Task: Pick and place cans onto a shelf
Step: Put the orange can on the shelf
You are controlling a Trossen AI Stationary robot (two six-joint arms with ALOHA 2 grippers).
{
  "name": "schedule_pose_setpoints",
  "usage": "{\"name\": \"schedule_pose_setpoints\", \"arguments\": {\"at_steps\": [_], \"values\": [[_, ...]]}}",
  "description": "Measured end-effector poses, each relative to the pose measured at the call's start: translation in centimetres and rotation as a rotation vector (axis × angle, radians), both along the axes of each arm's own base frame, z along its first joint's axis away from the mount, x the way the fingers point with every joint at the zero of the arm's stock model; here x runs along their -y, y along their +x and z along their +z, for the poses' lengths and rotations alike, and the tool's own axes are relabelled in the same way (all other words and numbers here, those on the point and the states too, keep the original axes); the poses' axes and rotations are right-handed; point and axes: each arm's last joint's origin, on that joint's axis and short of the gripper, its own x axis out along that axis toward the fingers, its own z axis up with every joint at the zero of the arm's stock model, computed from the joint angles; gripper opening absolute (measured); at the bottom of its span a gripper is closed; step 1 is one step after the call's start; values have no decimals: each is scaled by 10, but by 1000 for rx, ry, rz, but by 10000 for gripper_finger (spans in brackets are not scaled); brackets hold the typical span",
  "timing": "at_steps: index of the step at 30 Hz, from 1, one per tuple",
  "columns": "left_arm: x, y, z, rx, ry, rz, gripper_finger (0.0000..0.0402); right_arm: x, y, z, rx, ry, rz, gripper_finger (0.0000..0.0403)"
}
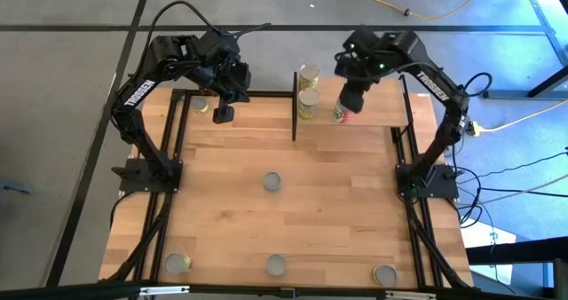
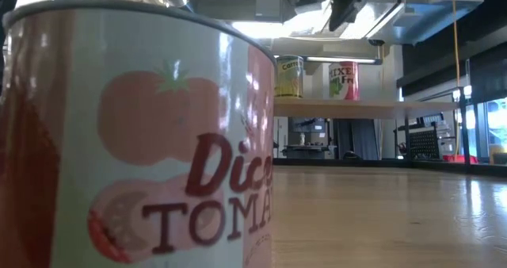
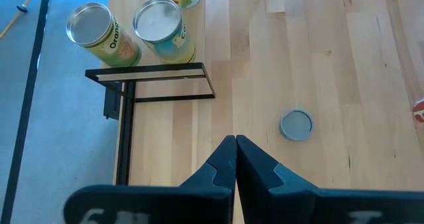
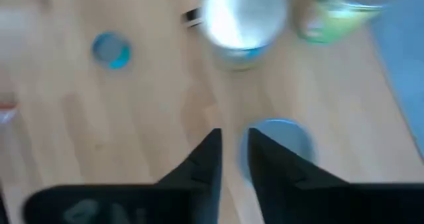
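The shelf (image 1: 382, 114) is a raised light-wood board with black uprights at the table's far right. Three cans stand on it by their bases: two yellow-green ones (image 1: 308, 74) (image 1: 307, 102) and a red-and-green one (image 1: 341, 114). My right gripper (image 1: 352, 100) moves above that last can, nearly shut, with nothing between its fingers (image 4: 233, 151); the can's silver top (image 4: 283, 136) shows just beside them. My left gripper (image 1: 222, 114) hangs shut over the table's far left (image 3: 235, 151). More cans stand on the table: (image 1: 272, 183), (image 1: 177, 263), (image 1: 277, 264).
Another can (image 1: 384, 274) stands near the front right corner and one (image 1: 200, 105) at the far left beside my left arm. In the low view a tomato can (image 2: 135, 141) fills the foreground. The black upright (image 1: 295, 105) marks the shelf's left end.
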Motion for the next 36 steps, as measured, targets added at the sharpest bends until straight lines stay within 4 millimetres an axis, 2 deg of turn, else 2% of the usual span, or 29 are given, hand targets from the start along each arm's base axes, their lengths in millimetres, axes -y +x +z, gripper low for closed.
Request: {"name": "schedule_pose_setpoints", "arguments": {"at_steps": [3,8,15,21,29,36], "values": [[0,0,0,0,0,0,0,-7,6,-9,-31,13,33,12],[0,0,0,0,1,1,0,-17,17,-39,-142,65,79,4],[-5,-2,0,0,0,27,0,-19,21,-70,-322,-28,61,2],[-11,-5,0,1,-3,44,0,-14,22,-83,-393,-131,30,2],[-13,-6,0,2,-4,50,0,-6,29,-95,-388,-267,37,1],[-13,-6,0,2,-4,50,0,10,29,-103,-390,-364,-38,1]]}}
